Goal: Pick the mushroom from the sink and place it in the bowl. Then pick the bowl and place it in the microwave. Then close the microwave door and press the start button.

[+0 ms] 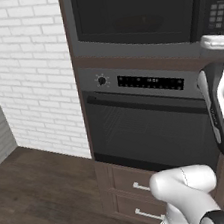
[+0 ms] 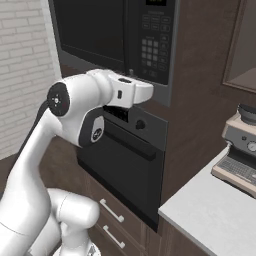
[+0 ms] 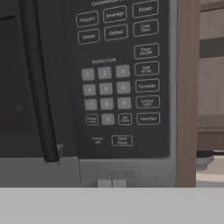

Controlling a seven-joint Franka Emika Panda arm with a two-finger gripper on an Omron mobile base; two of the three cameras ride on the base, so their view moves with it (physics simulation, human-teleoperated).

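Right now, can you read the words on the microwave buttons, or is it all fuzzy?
Hand view: the keypad is big, but its labels are soft and only partly readable. Right base view: the buttons are tiny pale squares, unreadable. Left base view: the microwave door window is dark with a faint sheen, no strong glare.

A pale grey counter (image 2: 210, 215) is sitting at the lower right of the right base view. A beige coffee machine (image 2: 240, 150) is standing on it, near the back by the brown wall. The rest of the counter top is lying bare. Down low, a dark wooden floor (image 1: 41, 204) is stretching out in front of the white brick wall (image 1: 27, 70).
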